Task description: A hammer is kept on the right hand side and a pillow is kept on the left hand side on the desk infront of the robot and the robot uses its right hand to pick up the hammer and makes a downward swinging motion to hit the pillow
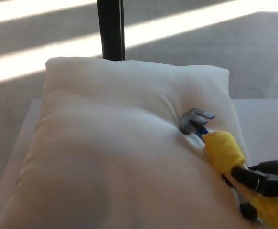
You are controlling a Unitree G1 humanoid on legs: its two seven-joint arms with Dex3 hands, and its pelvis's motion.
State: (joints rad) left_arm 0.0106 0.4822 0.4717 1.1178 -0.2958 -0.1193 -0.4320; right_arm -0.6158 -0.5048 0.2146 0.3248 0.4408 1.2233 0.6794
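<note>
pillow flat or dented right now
Dented: the pillow sinks with creases where the hammer head presses in, held by the right hand.

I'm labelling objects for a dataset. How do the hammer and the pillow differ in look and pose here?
The pillow is plain white, soft and broad, lying flat on the desk; the hammer is small, with a grey metal head and a yellow-wrapped handle. The pillow rests free, while the hammer is held by the right robot hand and slants down onto it. The pillow is dented; the hammer keeps its shape. They touch at the hammer's head.
</note>
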